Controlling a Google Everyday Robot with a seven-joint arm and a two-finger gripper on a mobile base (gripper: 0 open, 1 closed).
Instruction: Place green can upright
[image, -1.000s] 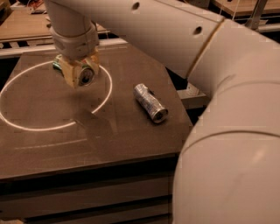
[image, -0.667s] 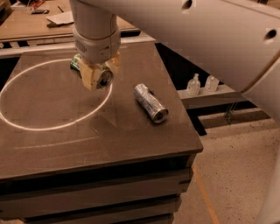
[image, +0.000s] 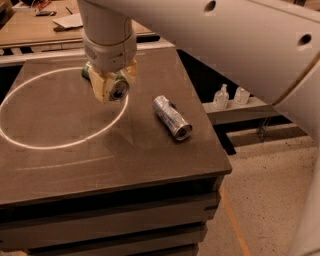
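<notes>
The green can (image: 118, 88) lies on its side between the fingers of my gripper (image: 112, 85), its silver end facing the camera and a bit of green body showing at the left. The gripper is shut on it, held above the dark table (image: 100, 155) near the right side of the bright ring of light (image: 30, 142). The can does not touch the table surface. The white arm reaches in from the upper right and hides the top of the gripper.
A silver can (image: 171, 117) lies on its side on the table, to the right of the gripper. Two small clear bottles (image: 221, 97) stand on a low shelf right of the table. A wooden desk with papers (image: 67, 21) is behind.
The arm and gripper, with the green can in it, have shifted to the right across the table, from the ring's top toward its right side. The silver can has stayed put.
</notes>
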